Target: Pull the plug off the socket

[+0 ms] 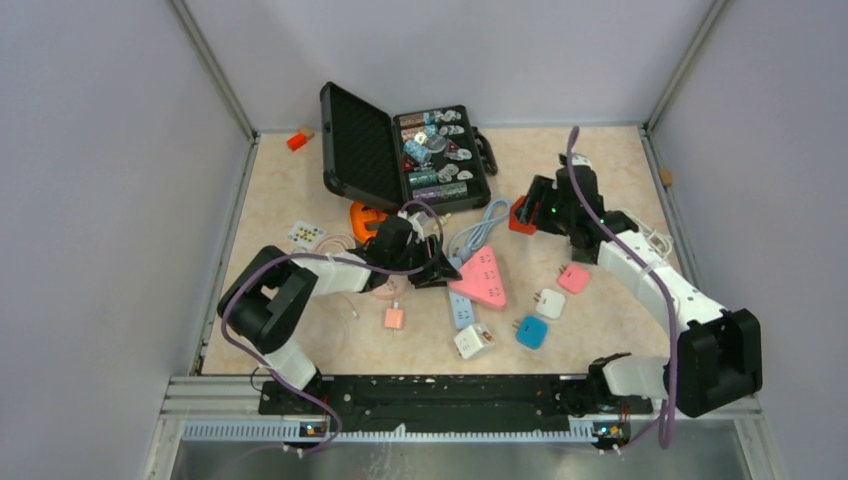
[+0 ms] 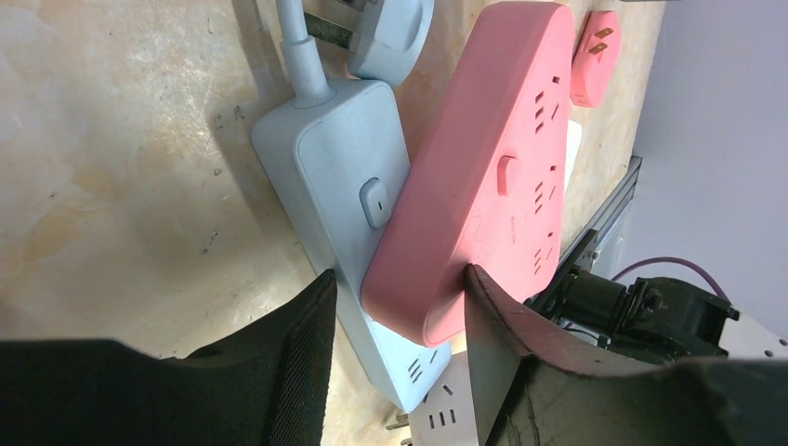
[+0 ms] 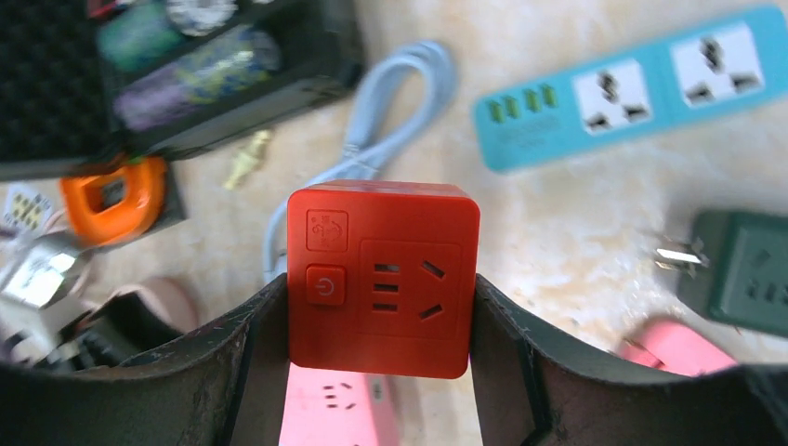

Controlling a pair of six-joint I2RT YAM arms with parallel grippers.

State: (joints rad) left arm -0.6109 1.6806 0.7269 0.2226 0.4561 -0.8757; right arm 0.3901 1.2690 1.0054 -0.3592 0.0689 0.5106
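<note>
Left hand point(image 2: 398, 279), part-open, straddles the end of the pink strip point(image 2: 502, 139), one finger touching it, apparently just clamped. That strip lies across a blue strip point(image 2: 325, 158) on the surface point(image 2: 111, 139). Right hand point(image 3: 379, 316) clamps a lifted red cube point(image 3: 390, 232) socket. No seated plug shows. Likely step: bracing the socket. Next: open the right hand, then locate the plug.

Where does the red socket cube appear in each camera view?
Top external: right of centre, the red socket cube sits in the right gripper.
Left wrist: not in it.
Right wrist: dead centre, clamped in that gripper.
Shared landmark: the pale blue cable.
</note>
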